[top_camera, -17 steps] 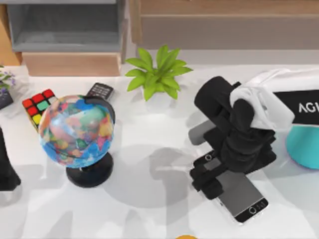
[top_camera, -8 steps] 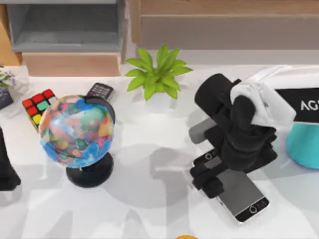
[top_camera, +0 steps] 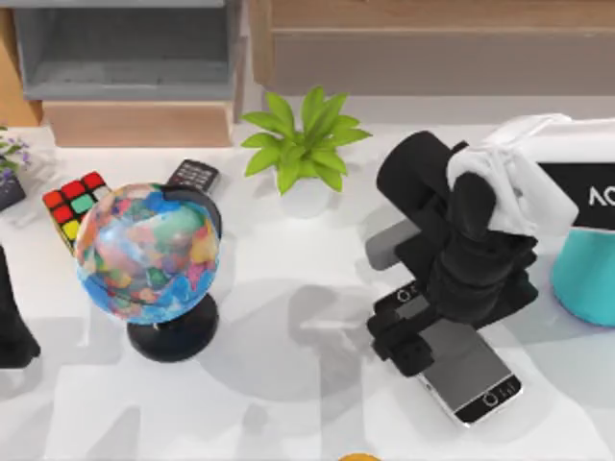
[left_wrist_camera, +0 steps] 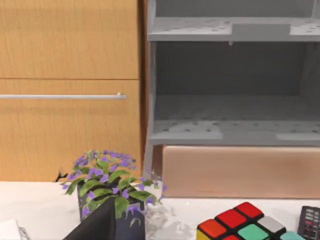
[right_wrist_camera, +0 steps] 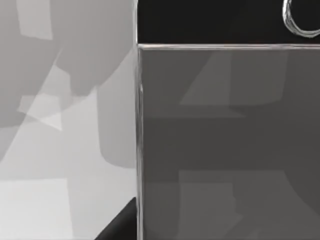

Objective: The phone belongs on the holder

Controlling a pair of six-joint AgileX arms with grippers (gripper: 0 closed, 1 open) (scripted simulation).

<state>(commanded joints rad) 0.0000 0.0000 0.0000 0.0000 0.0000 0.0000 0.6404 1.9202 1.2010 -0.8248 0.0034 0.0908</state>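
Fingers (top_camera: 404, 338) of your right gripper (top_camera: 408, 331) sit closed across the upper end of the phone (top_camera: 471, 370), which is held just off the white table (top_camera: 288, 384) toward its right side, home-button end nearest you. Beyond, you see the globe (top_camera: 146, 252), then the green plant (top_camera: 306, 139). Your left arm (top_camera: 12, 317) stays parked at the left edge.

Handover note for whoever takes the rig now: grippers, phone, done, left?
Right gripper: down over the phone's upper end on the table's right side; it grips the phone.
Left arm: parked at the left edge.
Phone: held just off the table, home-button end free, near the teal object.
Done: the reach to the phone, the grasp and the start of the lift.
Left: carry the phone to the holder and set it there.
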